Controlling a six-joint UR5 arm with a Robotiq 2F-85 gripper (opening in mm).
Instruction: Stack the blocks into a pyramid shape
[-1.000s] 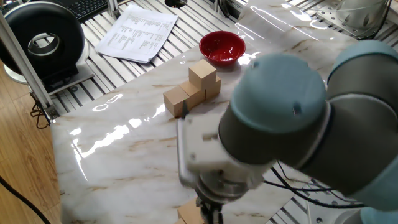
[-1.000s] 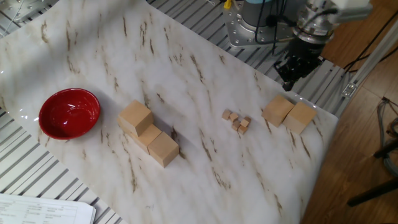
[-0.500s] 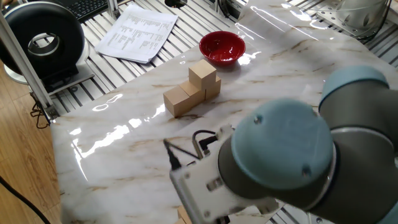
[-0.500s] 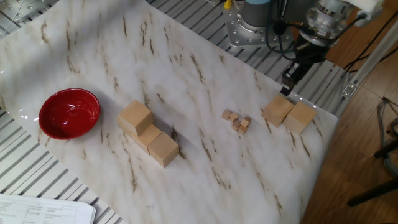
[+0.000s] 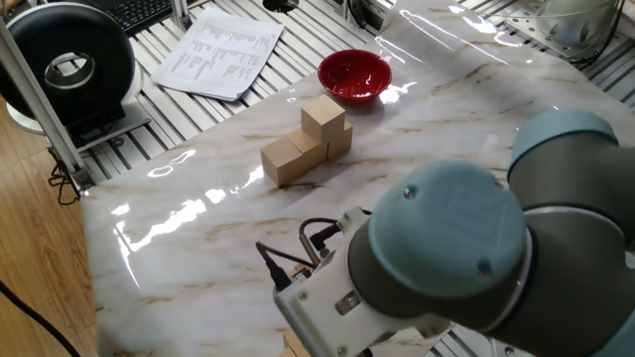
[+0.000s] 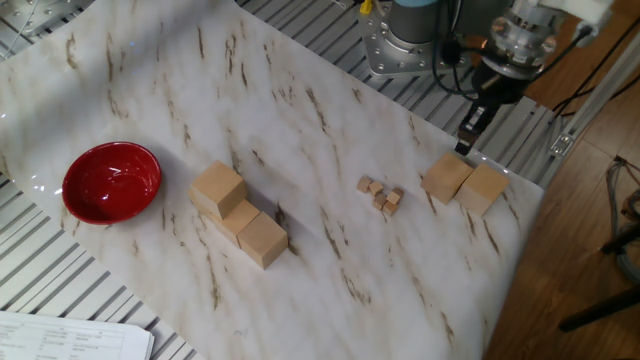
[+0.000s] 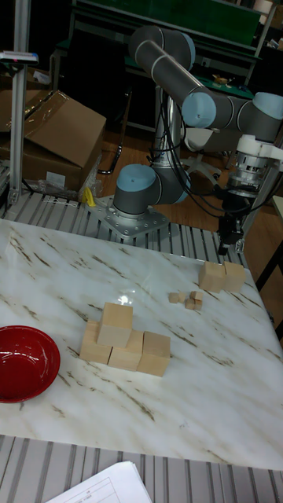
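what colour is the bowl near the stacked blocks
Glossy red, inside and out. The bowl shows best in the other fixed view, left of the blocks.

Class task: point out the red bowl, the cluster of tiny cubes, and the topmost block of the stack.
red bowl (image 6: 78, 206): other fixed view, near rim.
tiny cubes (image 6: 381, 193): other fixed view, cluster middle.
topmost block (image 7: 117, 325): tall fixed view, front face.
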